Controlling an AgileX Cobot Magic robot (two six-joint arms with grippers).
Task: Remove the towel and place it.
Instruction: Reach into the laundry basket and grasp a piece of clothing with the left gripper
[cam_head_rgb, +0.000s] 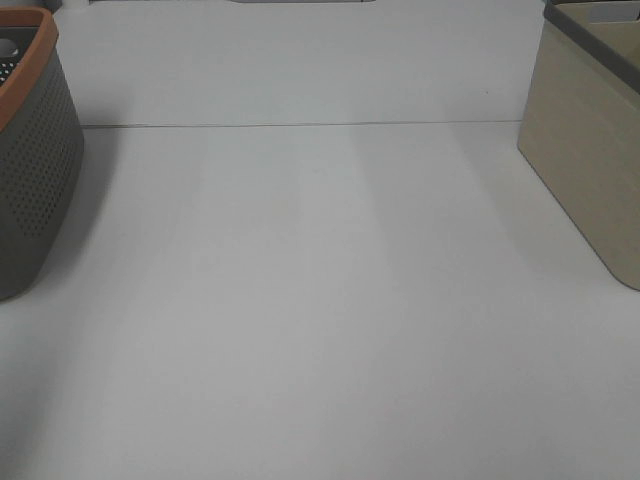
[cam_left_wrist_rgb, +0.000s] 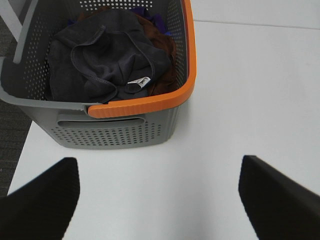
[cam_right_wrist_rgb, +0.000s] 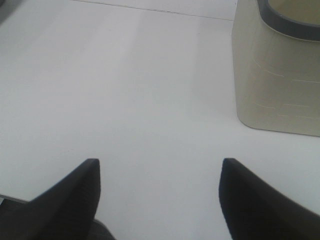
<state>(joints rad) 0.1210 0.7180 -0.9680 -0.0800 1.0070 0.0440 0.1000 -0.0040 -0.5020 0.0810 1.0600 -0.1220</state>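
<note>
Crumpled black terry towel (cam_left_wrist_rgb: 102, 57) lies in grey perforated orange-rimmed plastic basket (cam_left_wrist_rgb: 115, 132) straight ahead of nearer left gripper (cam_left_wrist_rgb: 157, 170); it and right gripper (cam_right_wrist_rgb: 160, 167) gape empty.

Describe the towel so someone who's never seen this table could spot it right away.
Find the grey perforated basket with the orange rim at the left edge of the table. The towel is the crumpled charcoal cloth on top inside it. Unlike the brown cloth and purple cloth beneath, it carries a small white tag.
</note>
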